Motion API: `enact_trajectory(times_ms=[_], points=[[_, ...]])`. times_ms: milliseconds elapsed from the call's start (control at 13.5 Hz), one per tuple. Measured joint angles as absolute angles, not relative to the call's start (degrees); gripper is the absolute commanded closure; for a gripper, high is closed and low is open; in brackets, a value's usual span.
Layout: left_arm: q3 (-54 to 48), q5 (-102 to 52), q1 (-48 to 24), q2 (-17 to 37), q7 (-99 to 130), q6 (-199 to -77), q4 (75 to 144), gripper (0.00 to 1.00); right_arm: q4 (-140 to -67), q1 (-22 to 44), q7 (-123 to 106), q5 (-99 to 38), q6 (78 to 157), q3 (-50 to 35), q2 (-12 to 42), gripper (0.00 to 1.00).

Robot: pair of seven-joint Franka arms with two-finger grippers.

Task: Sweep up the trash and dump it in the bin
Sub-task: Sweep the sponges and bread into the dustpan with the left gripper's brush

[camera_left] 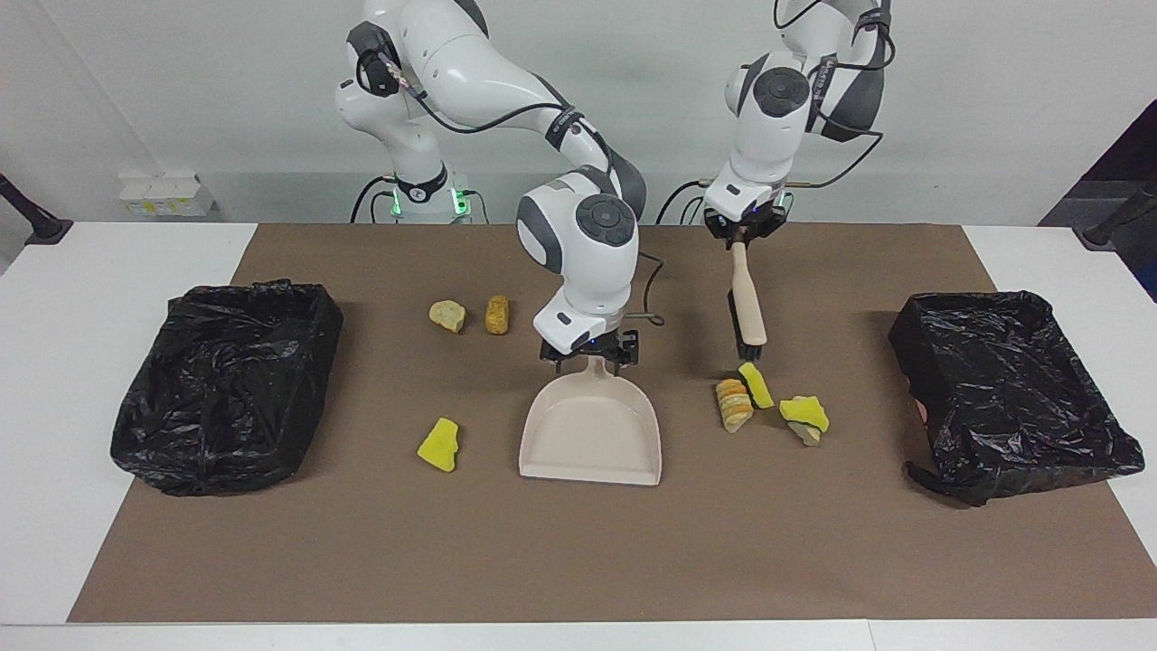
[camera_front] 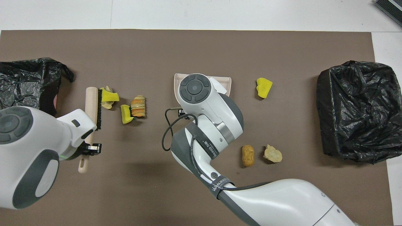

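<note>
Near the trash (camera_left: 764,398), left tool (camera_left: 743,237) grips the brush (camera_left: 749,303).

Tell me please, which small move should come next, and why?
Probably close the right tool on the handle of the dustpan. The tool stands open astride that handle, and the dustpan lies flat, not yet gripped. The left tool already holds the brush, bristles down beside the cluster of scraps toward the left arm's end, so sweeping likely waits on a held dustpan.
</note>
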State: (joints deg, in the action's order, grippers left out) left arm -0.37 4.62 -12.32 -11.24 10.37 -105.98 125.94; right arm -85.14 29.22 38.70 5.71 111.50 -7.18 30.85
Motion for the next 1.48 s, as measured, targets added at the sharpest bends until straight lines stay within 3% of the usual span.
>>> enact_trajectory(times_ms=[222, 444, 518, 666, 888, 1480], points=[[-0.40, 6.07, -8.53, -6.24, 6.64, -106.59, 121.15, 1.00, -90.33, 29.77, 38.87, 5.71, 112.71, -7.26, 27.94, 0.44], [-0.45, 8.81, -6.43, -1.54, 4.86, -110.58, 119.71, 1.00, -91.70, 30.14, 40.19, 5.66, 113.48, -7.58, 26.81, 0.54], [-0.43, 9.49, -5.88, -0.26, 4.08, -111.57, 119.43, 1.00, -91.75, 30.25, 40.39, 5.17, 113.81, -7.61, 26.76, 0.64], [-0.44, 9.79, -4.71, 0.97, 2.53, -112.53, 119.02, 1.00, -91.91, 30.31, 40.40, 4.01, 114.74, -7.60, 26.76, 0.82], [-0.61, 9.79, -4.27, 1.15, 2.03, -112.96, 119.04, 1.00, -92.11, 30.31, 40.56, 3.62, 115.13, -7.54, 26.75, 1.00], [-1.29, 9.78, -4.27, 1.33, 3.36, -113.21, 120.43, 1.00, -92.14, 31.01, 34.40, 3.61, 115.02, -7.83, 25.20, 1.00]])
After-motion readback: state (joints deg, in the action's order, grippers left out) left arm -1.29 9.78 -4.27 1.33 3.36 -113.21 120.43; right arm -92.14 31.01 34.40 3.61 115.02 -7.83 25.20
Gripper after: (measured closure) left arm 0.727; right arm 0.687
